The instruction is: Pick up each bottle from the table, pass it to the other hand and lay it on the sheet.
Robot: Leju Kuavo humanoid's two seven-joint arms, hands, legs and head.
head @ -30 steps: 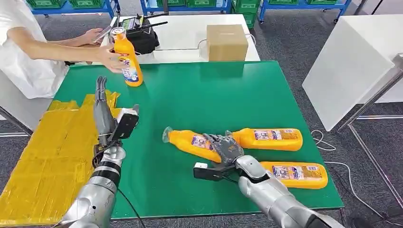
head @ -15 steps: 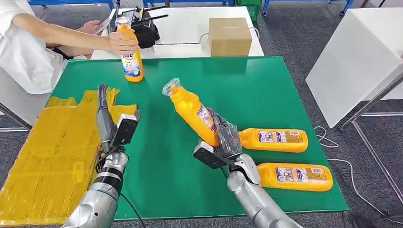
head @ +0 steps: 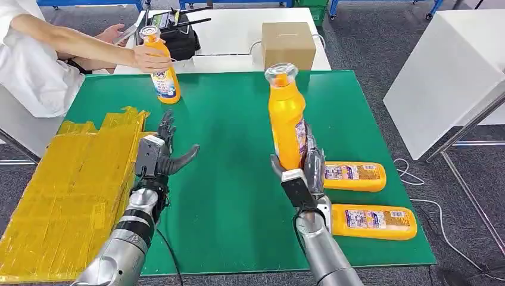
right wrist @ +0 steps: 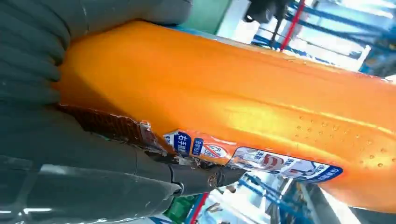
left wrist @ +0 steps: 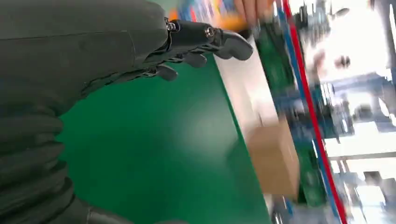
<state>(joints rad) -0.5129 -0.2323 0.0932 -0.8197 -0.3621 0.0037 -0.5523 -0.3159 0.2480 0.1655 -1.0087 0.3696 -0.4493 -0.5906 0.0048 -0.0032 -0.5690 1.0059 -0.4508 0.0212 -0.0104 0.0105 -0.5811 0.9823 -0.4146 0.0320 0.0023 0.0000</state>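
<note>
The right hand (head: 302, 168) is clamped on an upright orange bottle (head: 286, 122) — contents apparently full — held above the counter (head: 238, 119); the left hand (head: 162, 154), fingers spread, holds nothing beside the yellow sheet (head: 65, 185).

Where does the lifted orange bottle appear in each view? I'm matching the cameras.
Head view: orange bottle upright in the right hand, centre-right.
Left wrist view: not in it.
Right wrist view: the bottle lies across the picture.
Shared landmark: green table.
</note>
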